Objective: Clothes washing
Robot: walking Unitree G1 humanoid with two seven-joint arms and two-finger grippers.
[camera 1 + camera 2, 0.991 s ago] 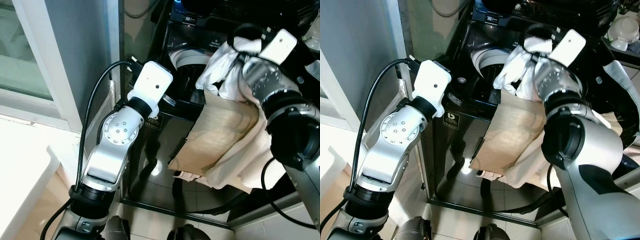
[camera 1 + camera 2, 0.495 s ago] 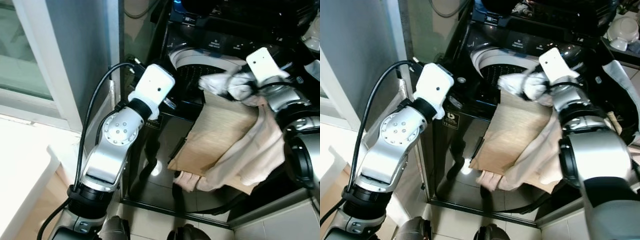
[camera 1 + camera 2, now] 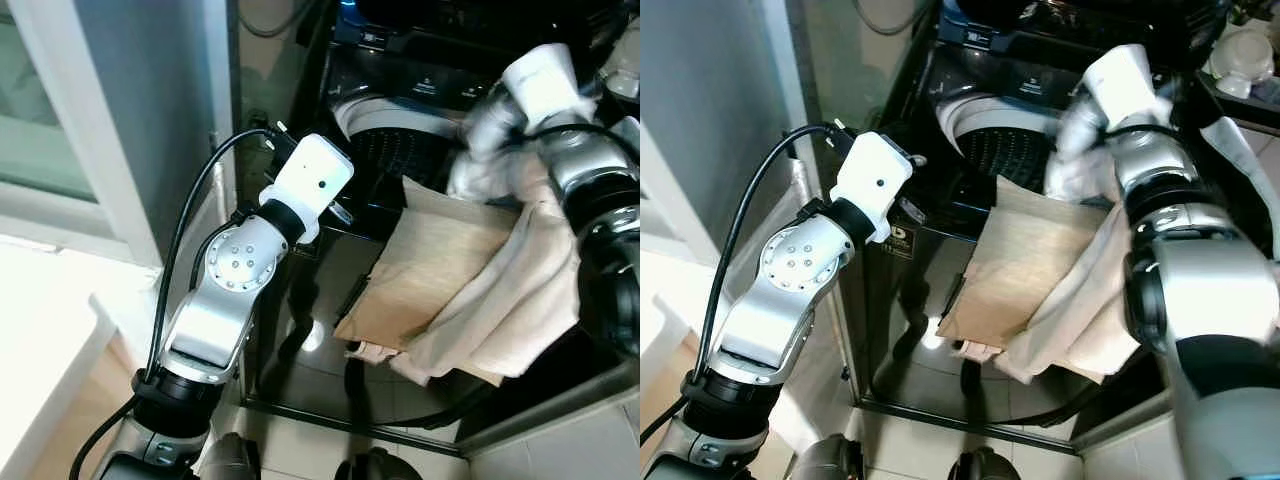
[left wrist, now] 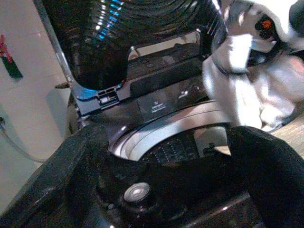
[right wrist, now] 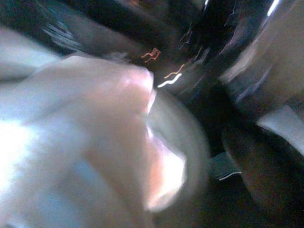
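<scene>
Washer [image 3: 400, 150]: lid up.
Right gripper [image 3: 490, 150]: bunched in clothes [image 3: 470, 290] over drum; fingers hidden, grip unclear.
Left gripper [image 4: 166, 161]: spread, at washer's left edge.

White bowl [image 3: 1243, 48] on counter; window frame [image 3: 75, 130].

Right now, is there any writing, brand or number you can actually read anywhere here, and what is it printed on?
None can be read in full.
Label on the washing machine's black front: a logo with small print, too small to read.
Control panel behind the drum opening: white markings, too small to read.
Same panel in the left wrist view: a pale symbol and faint lettering, blurred.
Right wrist view: too blurred for any text.
</scene>
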